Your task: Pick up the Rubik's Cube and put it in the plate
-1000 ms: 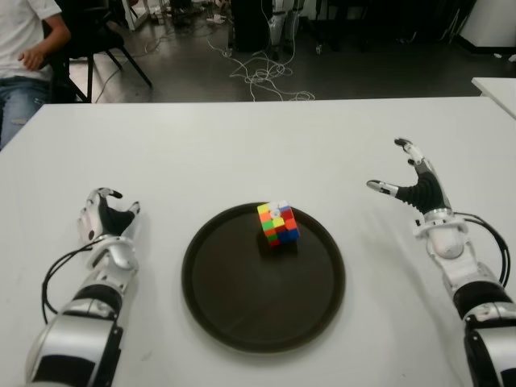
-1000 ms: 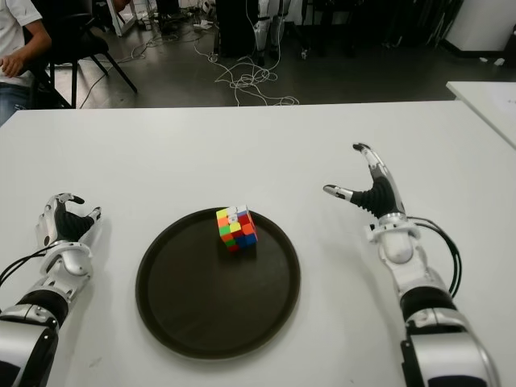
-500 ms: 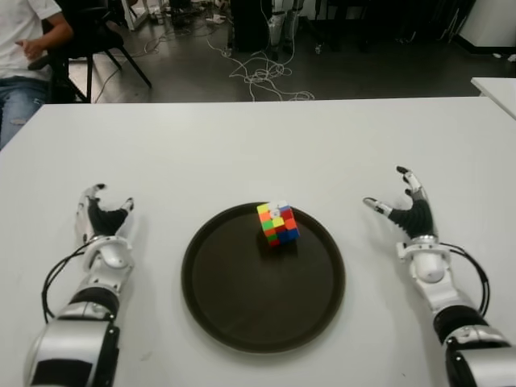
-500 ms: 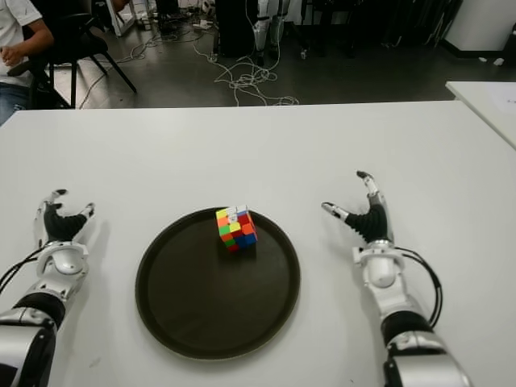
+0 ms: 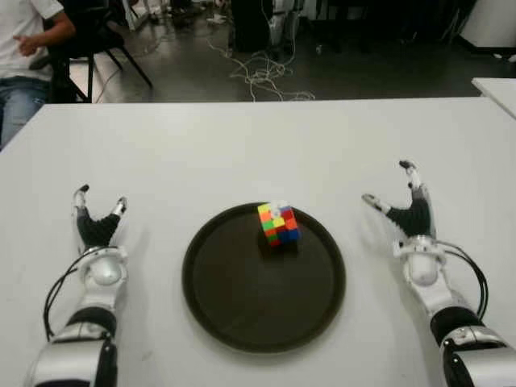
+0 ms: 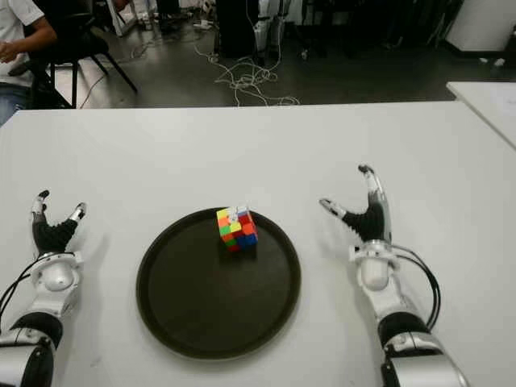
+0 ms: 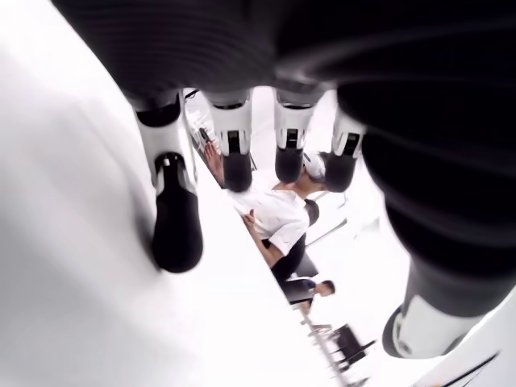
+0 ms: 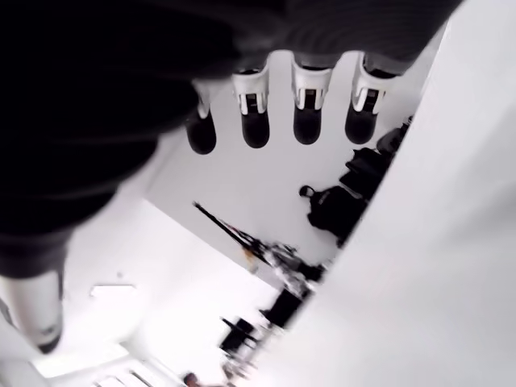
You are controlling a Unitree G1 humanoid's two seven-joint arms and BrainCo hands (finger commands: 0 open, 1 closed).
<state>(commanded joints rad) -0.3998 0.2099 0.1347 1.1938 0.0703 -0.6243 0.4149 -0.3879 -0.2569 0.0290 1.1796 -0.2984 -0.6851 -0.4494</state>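
Note:
The Rubik's Cube [image 5: 278, 223], many-coloured, sits tilted inside the round dark plate [image 5: 242, 306], near its far rim. My left hand [image 5: 98, 222] shows on the white table left of the plate, fingers spread and holding nothing. Right of the plate, my right hand [image 5: 403, 203] has thumb and fingers apart, with nothing in it. Both wrist views show straightened fingers [image 7: 173, 218] [image 8: 308, 101] with no object between them.
The white table [image 5: 242, 149] stretches wide behind the plate. A seated person [image 5: 24, 48] and a chair are beyond its far left corner. Cables lie on the dark floor behind. Another white table's corner [image 5: 496, 89] shows at the far right.
My right hand has drawn back toward me from farther out on the table. My left hand's fingers uncurled and it slid back a little. The cube stayed in the plate.

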